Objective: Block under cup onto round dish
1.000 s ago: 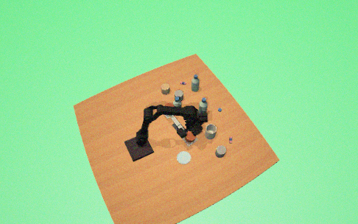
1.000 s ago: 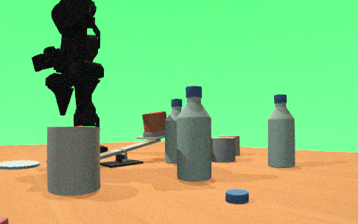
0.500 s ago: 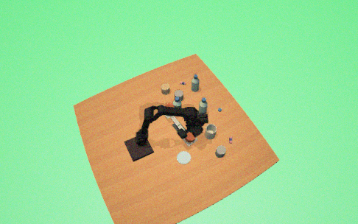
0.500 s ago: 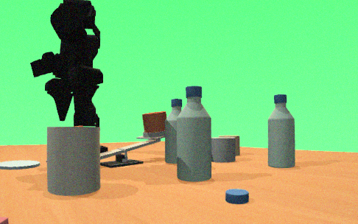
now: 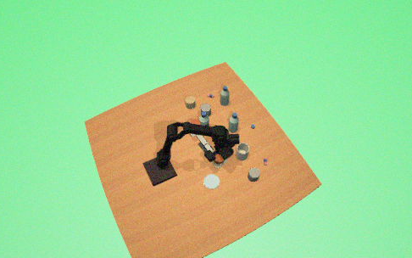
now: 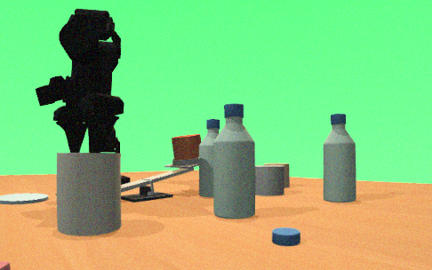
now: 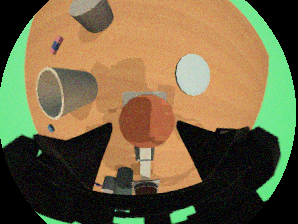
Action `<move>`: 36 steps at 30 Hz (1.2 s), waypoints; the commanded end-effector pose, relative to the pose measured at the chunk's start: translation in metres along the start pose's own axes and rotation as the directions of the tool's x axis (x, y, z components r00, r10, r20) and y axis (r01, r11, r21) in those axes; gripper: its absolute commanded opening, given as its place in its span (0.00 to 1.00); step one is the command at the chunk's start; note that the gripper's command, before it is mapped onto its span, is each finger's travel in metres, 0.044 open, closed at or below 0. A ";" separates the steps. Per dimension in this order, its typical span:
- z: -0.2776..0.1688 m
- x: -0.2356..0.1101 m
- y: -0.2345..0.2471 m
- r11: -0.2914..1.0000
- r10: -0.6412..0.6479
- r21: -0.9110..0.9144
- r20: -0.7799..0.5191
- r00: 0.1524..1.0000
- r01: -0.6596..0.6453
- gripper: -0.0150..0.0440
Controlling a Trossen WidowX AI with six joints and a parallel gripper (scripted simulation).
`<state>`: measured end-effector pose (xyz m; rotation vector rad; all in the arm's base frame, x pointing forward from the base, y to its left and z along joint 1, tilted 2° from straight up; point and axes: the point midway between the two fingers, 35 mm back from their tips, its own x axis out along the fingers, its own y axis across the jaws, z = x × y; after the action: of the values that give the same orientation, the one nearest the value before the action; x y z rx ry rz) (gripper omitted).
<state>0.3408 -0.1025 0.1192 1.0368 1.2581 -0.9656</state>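
Observation:
One red-brown cup (image 5: pixel 219 159) (image 7: pixel 146 120) stands on the low end of the tilted balance (image 6: pixel 172 175) (image 7: pixel 145 168). In the exterior view it is hidden behind a grey container. The other cup (image 5: pixel 194 121) (image 6: pixel 186 147) (image 7: pixel 146 189) stands on the raised end. My gripper (image 5: pixel 218 155) (image 6: pixel 87 147) (image 7: pixel 145 125) is open and empty, pointing down over the low-end cup, which appears centred between the fingertips in the wrist view. The exact height gap is unclear. The round pale dish (image 5: pixel 211 182) (image 6: pixel 20 198) (image 7: pixel 193 75) is bare, beside the low end. A small pink-and-blue block is visible.
An open grey container (image 5: pixel 242 152) (image 6: pixel 89 193) (image 7: pixel 80 86) stands close to the low-end cup. A grey cylinder (image 5: pixel 253 174) (image 7: pixel 95 17) is farther out. One bottle (image 5: pixel 203 120) stands close to the raised end; two more bottles (image 5: pixel 233 123) (image 6: pixel 340 169) stand beyond.

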 end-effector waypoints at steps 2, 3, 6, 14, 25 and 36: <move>0.000 0.011 -0.001 1.000 -0.008 0.005 0.000 1.000 0.008 1.00; 0.000 0.013 -0.001 1.000 -0.008 0.005 0.000 1.000 0.008 1.00; 0.000 0.017 -0.001 1.000 -0.008 0.005 0.000 1.000 0.008 1.00; -0.001 0.030 -0.002 1.000 -0.008 0.005 0.000 1.000 0.008 1.00; -0.001 0.039 -0.003 1.000 -0.008 0.005 0.000 1.000 0.008 0.86; -0.001 0.038 -0.003 1.000 -0.008 0.005 0.000 1.000 0.008 0.63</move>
<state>0.3408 -0.1023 0.0814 1.0352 1.2630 -0.9700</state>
